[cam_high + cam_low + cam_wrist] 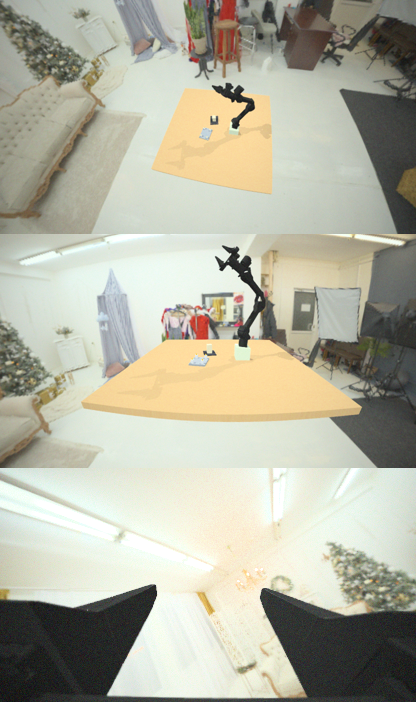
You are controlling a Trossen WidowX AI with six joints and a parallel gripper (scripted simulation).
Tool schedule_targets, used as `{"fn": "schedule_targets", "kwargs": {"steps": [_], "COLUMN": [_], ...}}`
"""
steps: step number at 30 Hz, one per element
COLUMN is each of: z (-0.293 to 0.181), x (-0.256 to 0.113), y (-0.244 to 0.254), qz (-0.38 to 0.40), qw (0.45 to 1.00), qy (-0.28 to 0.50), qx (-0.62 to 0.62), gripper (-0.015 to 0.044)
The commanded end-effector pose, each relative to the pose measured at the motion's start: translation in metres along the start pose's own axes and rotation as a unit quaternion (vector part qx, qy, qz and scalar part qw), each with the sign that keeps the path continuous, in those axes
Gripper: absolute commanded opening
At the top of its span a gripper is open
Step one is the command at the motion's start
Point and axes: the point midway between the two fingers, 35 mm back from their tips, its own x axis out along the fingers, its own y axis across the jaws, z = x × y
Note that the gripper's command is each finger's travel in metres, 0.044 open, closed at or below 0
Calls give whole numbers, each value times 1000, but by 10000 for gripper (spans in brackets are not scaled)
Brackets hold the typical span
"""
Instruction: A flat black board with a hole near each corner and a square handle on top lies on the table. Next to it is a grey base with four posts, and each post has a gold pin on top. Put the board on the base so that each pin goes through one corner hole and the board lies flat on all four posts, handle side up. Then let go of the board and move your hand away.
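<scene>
Board (214, 123) (213, 353), black and flat, lies handle side up on the table (229, 162) (221, 391), near the grey base (205, 134) (198, 362) and apart from it. Its pale, square handle (214, 118) (209, 348) stands upright on top. The base carries four posts with gold pins, one near each corner, and the board is on none of them. The black arm (245, 112) (254, 314) rises from a pale green block (233, 131) (242, 353) beside the two pieces and bends over at the top. Its gripper (219, 89) (220, 253) (209, 591) is high above the table, its fingers spread wide with nothing between them. The wrist view shows ceiling lights (165, 550) and a decorated tree (367, 580) beyond the fingertips.
</scene>
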Motion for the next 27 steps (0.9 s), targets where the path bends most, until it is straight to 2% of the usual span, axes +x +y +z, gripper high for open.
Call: {"fn": "schedule_targets", "kwargs": {"steps": [1,9,15,21,27], "z": [-46,-103,-158,-201,-234], "x": [19,34,28,-1,-54], "y": [-37,-114,-196,-278,-357], "qz": [-51,-134,-201,-253,-291], "qw": [993,954,890,807,704], "qy": [58,155,278,405,541], "qx": [-91,-220,-300,-347,-358], "gripper": [440,440,440,440,440]}}
